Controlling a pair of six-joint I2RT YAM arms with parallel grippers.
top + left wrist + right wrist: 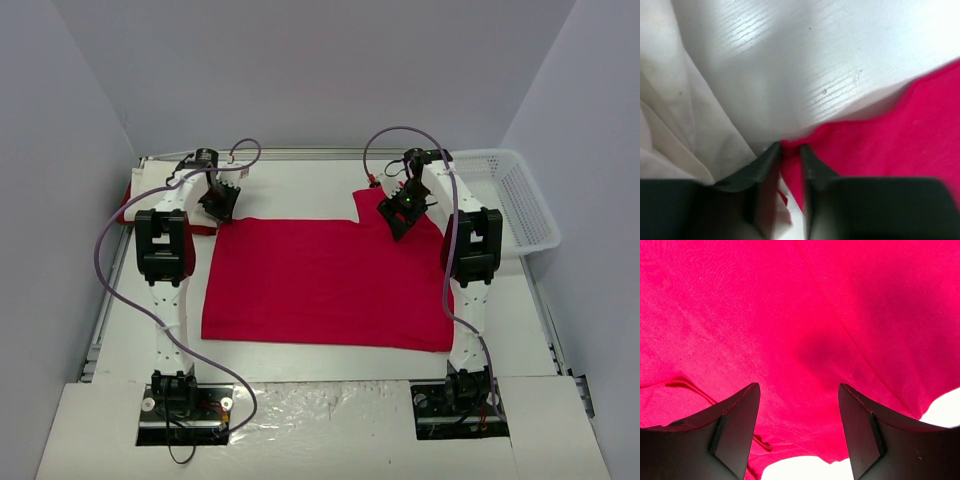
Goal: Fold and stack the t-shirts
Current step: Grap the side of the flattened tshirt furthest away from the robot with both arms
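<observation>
The plain bright red cloth t-shirt (320, 285) lay flat on the white table (300, 185), limp and light, best taken by its corners: left hand (219, 204) open at the far-left edge, right hand (398, 221) spread above the far-right one.

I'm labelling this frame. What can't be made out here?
Top view: red cloth at far left, mostly behind the left arm.
Left wrist view: white cloth, cut off by the frame.
</observation>
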